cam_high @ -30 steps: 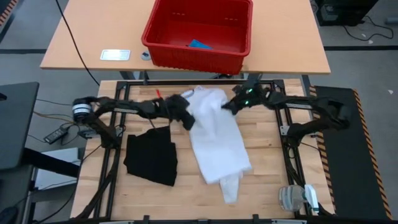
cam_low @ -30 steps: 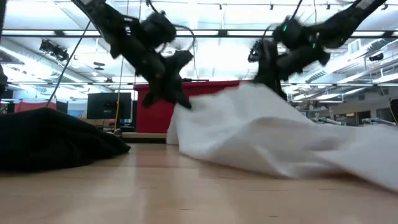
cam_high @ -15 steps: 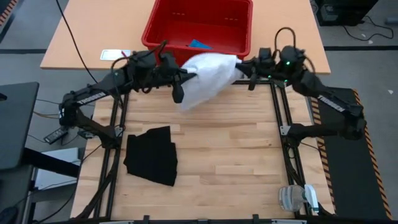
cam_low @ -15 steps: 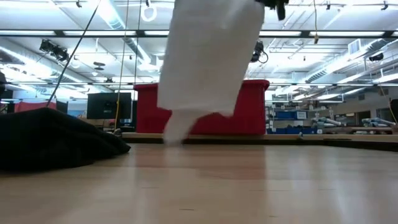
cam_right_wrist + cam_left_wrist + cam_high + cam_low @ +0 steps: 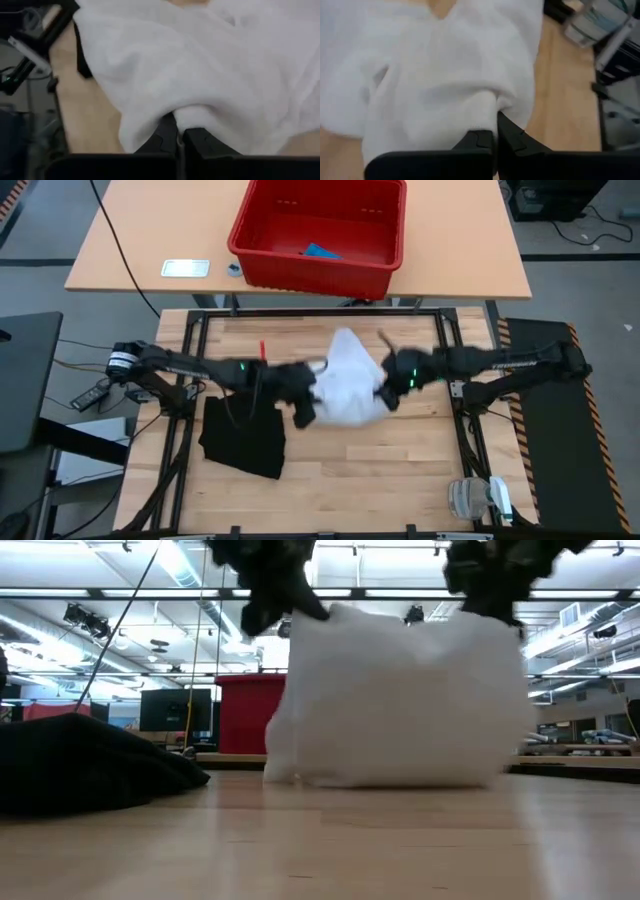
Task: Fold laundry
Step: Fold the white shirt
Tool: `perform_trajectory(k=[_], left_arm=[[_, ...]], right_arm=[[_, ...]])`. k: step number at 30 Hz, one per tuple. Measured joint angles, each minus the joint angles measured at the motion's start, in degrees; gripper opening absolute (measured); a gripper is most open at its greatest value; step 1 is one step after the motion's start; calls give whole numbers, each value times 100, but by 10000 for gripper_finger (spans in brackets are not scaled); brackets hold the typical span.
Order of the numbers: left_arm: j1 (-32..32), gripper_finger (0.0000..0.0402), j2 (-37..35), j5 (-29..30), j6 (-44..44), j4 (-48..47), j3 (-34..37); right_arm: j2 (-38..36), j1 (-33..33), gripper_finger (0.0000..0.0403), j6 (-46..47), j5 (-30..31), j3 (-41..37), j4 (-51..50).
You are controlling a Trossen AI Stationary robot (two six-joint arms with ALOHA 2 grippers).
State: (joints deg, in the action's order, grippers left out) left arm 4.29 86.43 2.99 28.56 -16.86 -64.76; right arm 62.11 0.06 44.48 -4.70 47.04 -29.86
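White T-shirt (image 5: 345, 380) hangs between my left gripper (image 5: 303, 400) at nine o'clock and right gripper (image 5: 390, 388) at three, both pinching it tight.

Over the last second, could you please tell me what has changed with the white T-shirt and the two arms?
Both grippers, left and right, swung the white T-shirt up toward the red basket, then brought it back down over mid-table, still pinching it at either side; its lower edge now meets the wood. The black garment and the blue piece in the basket stayed put.
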Motion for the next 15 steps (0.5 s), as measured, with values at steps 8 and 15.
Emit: perform_trajectory(k=[8, 15], left_arm=[[5, 0, -22, -88, 199, 935, 328], [-1169, 0, 29, 369, 78, 988, 100]], right_arm=[[-24, 980, 9, 1442, 1162, -423, 859], [-99, -90, 8, 1269, 2559, -398, 547]])
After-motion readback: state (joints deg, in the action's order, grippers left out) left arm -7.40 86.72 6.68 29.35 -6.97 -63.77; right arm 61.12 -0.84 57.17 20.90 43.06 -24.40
